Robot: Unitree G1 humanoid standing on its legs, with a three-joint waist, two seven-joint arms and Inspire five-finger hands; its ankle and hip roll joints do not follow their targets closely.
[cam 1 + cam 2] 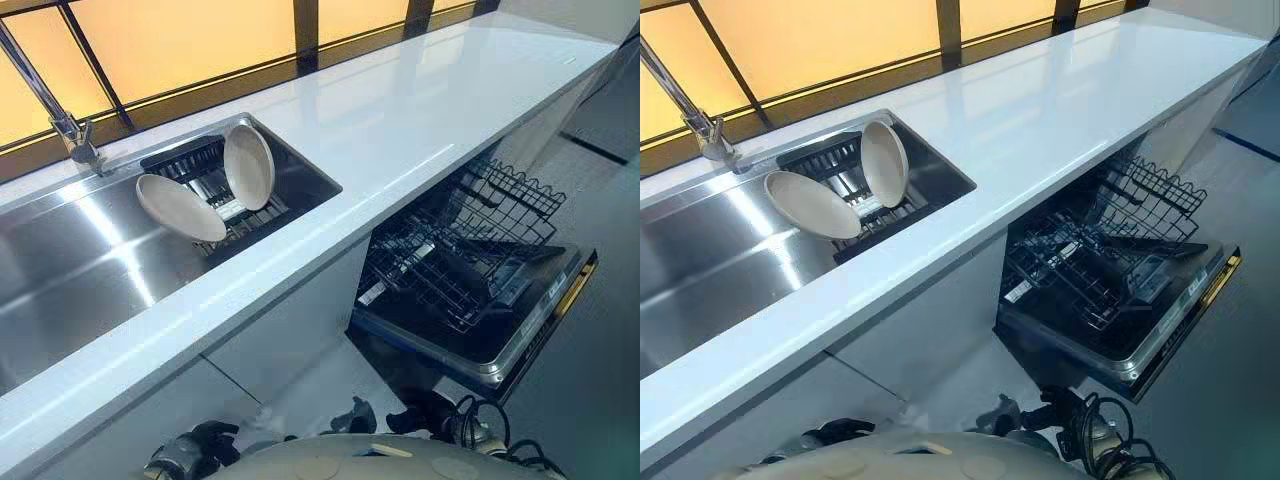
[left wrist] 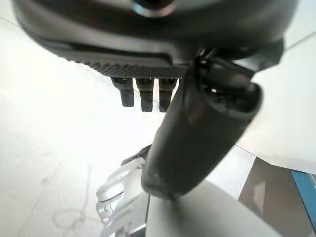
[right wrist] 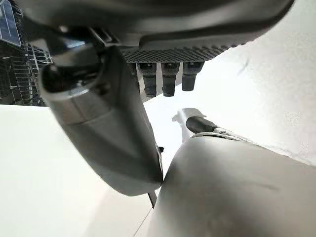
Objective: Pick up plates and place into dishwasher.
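Observation:
Two cream plates stand in a black dish rack at the right end of the steel sink. One plate leans low towards the left, and the other plate stands nearly upright behind it. The dishwasher is open below the counter on the right, with its wire rack pulled out over the door. My left hand hangs low beside my body with straight fingers and holds nothing. My right hand hangs the same way, open, with the dishwasher rack just beyond it.
A long white countertop runs along the window. A chrome faucet stands at the sink's back left. White cabinet fronts sit under the counter, left of the dishwasher. Grey floor lies to the right of the open door.

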